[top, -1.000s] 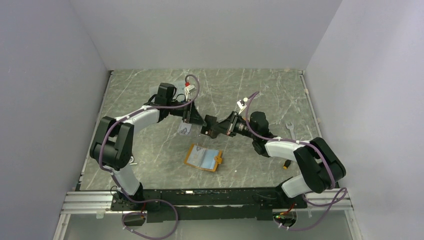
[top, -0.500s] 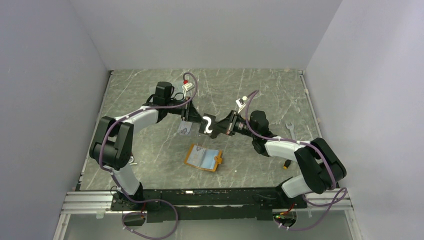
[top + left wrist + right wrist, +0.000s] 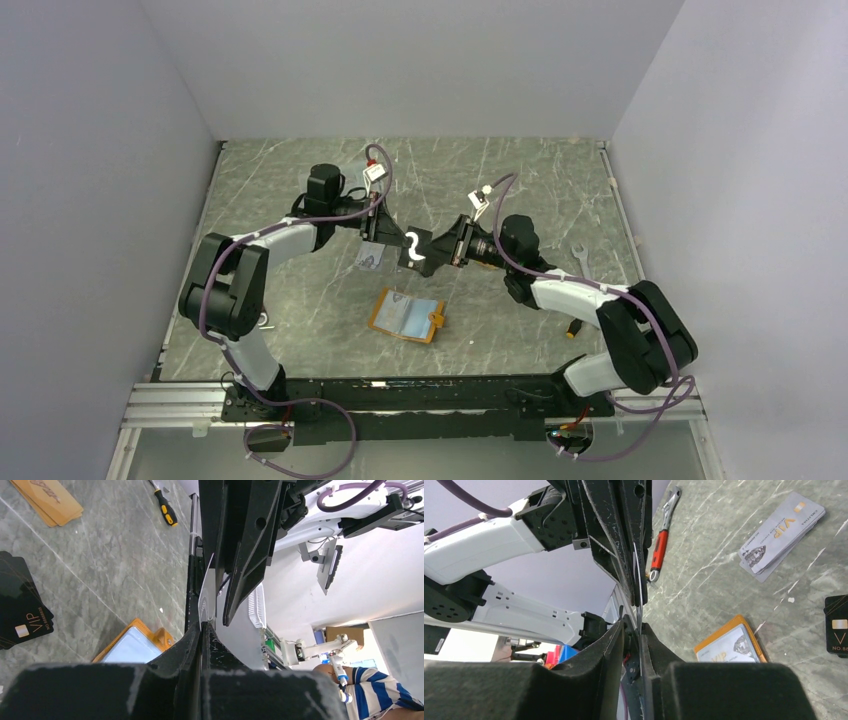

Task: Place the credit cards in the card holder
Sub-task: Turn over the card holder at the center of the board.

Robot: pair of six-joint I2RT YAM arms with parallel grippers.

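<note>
A black credit card (image 3: 413,249) with a white squiggle hangs above the table between both grippers. My left gripper (image 3: 393,240) is shut on its thin edge (image 3: 207,596). My right gripper (image 3: 438,250) stands slightly open around the other end; the card (image 3: 638,580) rests against one finger with a gap at the other. The orange card holder (image 3: 408,316) lies open below, pale blue inside, with a VIP card showing (image 3: 730,647). Silver cards (image 3: 371,259) lie to the left, black cards (image 3: 22,607) and orange-tan cards (image 3: 47,500) beyond.
A wrench (image 3: 579,256) with a red handle (image 3: 660,540) lies by the left arm. A yellow-handled screwdriver (image 3: 166,509) sits near the front right (image 3: 572,328). Grey walls close in the marble table (image 3: 300,330) on three sides.
The left gripper moved in and shut on the black card, which turned face-up to the camera. The right gripper's jaws have parted from the card.
</note>
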